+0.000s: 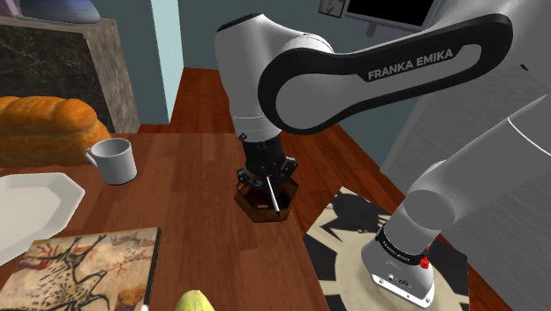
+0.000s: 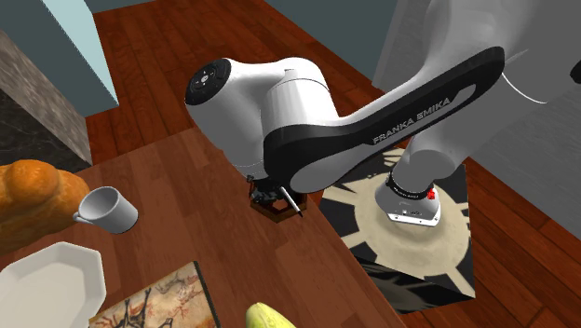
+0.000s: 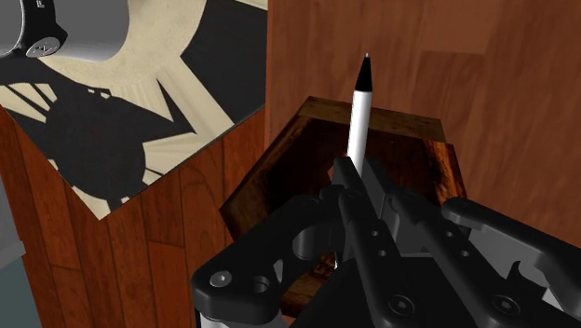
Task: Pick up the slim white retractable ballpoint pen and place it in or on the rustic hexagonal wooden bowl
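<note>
Both fingers (image 3: 380, 198) were clenched on the pen (image 3: 359, 116), a thin white stick with a dark tip that came out between them and pointed away from the gripper (image 3: 361, 177). In the wrist view we saw the brown six-sided bowl (image 3: 402, 125) just beyond the fingertips, behind the pen. In the shoulder view the gripper (image 1: 265, 175) hung just over the bowl (image 1: 250, 206), which stood near the edge of the wooden table (image 1: 177, 203), with the pen (image 1: 273, 200) slanting down across it. We judged that the picking was done and the placing was the step in hand. The next move called for a small descent, so that the tip would go inside the walls, and then for opening the fingers. Because the pen looked long against the bowl, it would probably lean on the rim, and a release from too high could let it roll off to the rug (image 1: 353, 238). Some things we could not make out: the upper end of the pen was hidden between the fingers, the near side of the bowl was covered by the gripper, and in the second exterior view the arm (image 2: 372, 140) covered most of the hand, so we could not tell if the tip touched the bowl or was apart from it.
</note>
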Motion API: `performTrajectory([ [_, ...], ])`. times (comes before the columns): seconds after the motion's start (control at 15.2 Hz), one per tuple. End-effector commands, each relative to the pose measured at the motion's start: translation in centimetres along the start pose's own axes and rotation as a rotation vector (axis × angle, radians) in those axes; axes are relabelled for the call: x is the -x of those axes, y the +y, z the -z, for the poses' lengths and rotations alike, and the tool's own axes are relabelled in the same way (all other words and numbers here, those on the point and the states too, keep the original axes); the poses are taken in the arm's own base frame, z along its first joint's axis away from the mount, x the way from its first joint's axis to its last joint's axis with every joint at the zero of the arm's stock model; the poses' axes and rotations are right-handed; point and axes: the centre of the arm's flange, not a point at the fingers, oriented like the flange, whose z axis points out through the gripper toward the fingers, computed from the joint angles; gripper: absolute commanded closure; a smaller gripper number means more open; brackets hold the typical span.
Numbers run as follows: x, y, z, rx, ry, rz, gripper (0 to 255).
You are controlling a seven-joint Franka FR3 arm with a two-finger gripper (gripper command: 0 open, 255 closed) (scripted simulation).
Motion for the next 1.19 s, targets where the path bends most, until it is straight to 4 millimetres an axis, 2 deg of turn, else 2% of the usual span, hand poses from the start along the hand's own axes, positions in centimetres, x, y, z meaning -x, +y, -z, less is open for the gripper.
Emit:
performTrajectory([
  [0.0, 0.0, 0.0, 0.0, 0.000, 0.000, 0.000, 255],
  [0.07, 0.0, 0.0, 0.0, 0.000, 0.000, 0.000, 0],
  [0.4, 0.0, 0.0, 0.0, 0.000, 0.000, 0.000, 0],
  [0.66, 0.0, 0.0, 5.0, 0.000, 0.000, 0.000, 0],
  [1.12, 0.0, 0.0, 5.0, 0.000, 0.000, 0.000, 0],
])
